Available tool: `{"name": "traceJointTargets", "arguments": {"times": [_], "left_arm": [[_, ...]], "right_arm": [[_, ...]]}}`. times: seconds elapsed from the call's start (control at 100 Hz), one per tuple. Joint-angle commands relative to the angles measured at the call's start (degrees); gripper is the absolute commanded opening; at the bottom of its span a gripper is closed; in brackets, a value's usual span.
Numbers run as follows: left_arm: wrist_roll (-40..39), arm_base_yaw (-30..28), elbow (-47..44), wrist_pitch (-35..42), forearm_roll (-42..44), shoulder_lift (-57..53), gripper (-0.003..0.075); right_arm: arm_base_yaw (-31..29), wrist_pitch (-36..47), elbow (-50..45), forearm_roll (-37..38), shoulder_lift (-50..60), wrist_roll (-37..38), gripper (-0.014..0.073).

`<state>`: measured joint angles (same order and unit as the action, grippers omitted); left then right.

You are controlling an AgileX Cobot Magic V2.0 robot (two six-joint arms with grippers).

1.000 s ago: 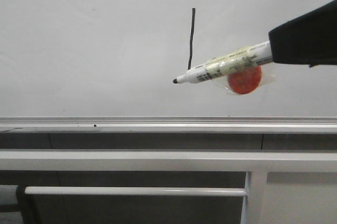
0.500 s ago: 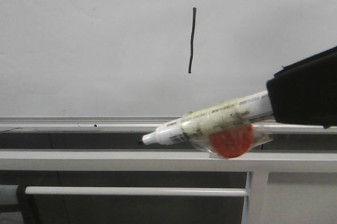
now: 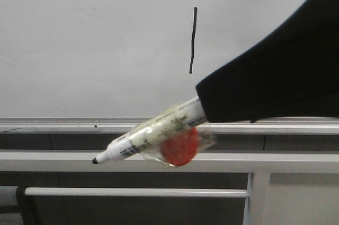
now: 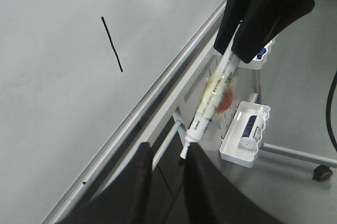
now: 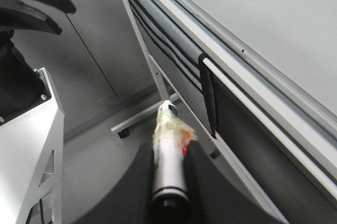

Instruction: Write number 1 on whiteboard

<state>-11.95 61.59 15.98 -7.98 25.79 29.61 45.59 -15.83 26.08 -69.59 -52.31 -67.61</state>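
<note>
The number 1 (image 3: 193,39) is a thin black vertical stroke on the pale whiteboard (image 3: 79,45). It also shows in the left wrist view (image 4: 111,44) on the whiteboard (image 4: 47,87). My right gripper (image 3: 204,104) is shut on a white marker pen (image 3: 153,135) wrapped in clear tape with a red disc (image 3: 180,148). The pen tilts down to the left, its uncapped tip (image 3: 95,160) below the silver bottom rail (image 3: 63,124) and off the board. The right wrist view shows the pen (image 5: 169,166) clamped between the fingers. My left gripper (image 4: 167,153) is open and empty.
White frame bars (image 3: 127,160) run below the rail, with a vertical post (image 3: 256,198) at the right. A white tray holding a bottle (image 4: 245,137) hangs on the stand, near a caster wheel (image 4: 322,172). The left arm's base (image 5: 26,108) stands beside the board.
My right gripper has come down and leftward with the marker. The tip has left the board by the stroke's lower end and now points below the rail, tilted more steeply.
</note>
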Motion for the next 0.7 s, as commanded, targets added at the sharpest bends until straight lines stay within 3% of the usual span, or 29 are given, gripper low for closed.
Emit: {"name": "traceJointTargets", "arguments": {"times": [0.0, 0.07, 0.24, 0.69], "left_arm": [[0.0, 0.5, 3.0, 4.1, 3.1, 2.1, 0.0288], [0.0, 0.5, 3.3, 4.1, 6.1, 3.6, 0.0327], [0.0, 0.5, 4.5, 4.0, 13.8, 7.5, 0.0326], [0.0, 0.5, 7.0, 2.2, 20.4, 16.5, 0.0303]], "right_arm": [[-0.1, -0.5, 3.3, -1.7, -0.5, -0.2, -0.0042], [-0.1, -0.6, 4.4, -1.9, -1.2, -0.1, -0.0042], [-0.1, -0.1, 5.6, -2.7, -3.3, 1.9, -0.0042], [-0.2, 3.7, 5.6, -2.8, -3.9, 1.9, -0.0042]]}}
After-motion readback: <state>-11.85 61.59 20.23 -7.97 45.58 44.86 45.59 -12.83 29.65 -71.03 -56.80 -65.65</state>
